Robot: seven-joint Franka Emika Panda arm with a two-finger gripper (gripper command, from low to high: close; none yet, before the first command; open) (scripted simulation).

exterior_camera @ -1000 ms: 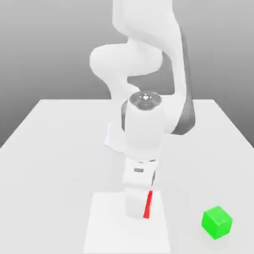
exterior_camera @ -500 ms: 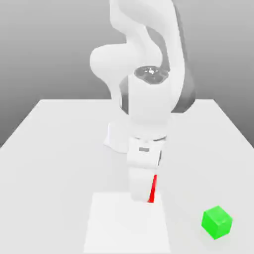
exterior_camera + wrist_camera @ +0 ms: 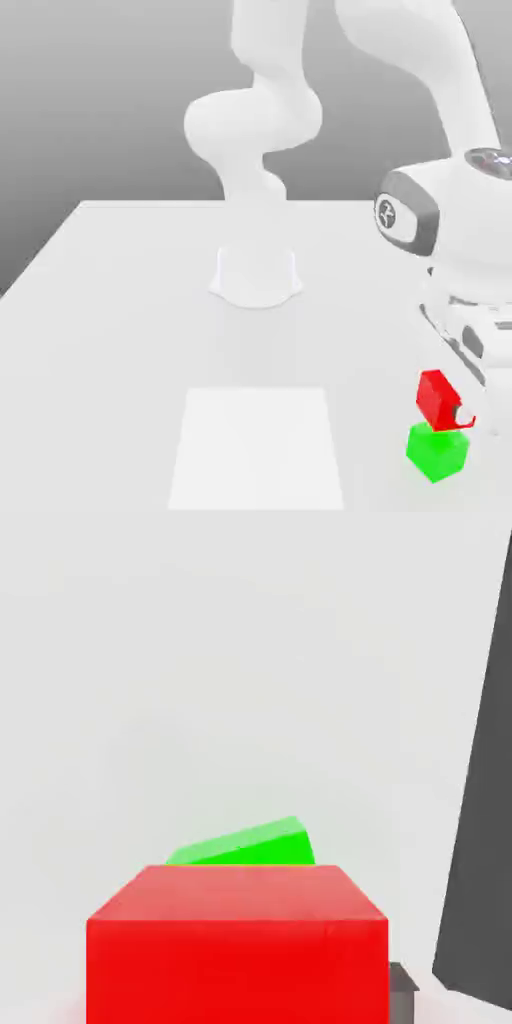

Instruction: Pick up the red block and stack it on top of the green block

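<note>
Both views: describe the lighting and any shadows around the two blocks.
Exterior view: flat, even light, the red block and green block cast barely any shadow on the white table. Hand view: the red block shows a lighter upper face than its front face; no glare.

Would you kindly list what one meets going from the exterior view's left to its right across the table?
White square mat → robot base → red block sitting over the green block, sharing one place → tool.
</note>
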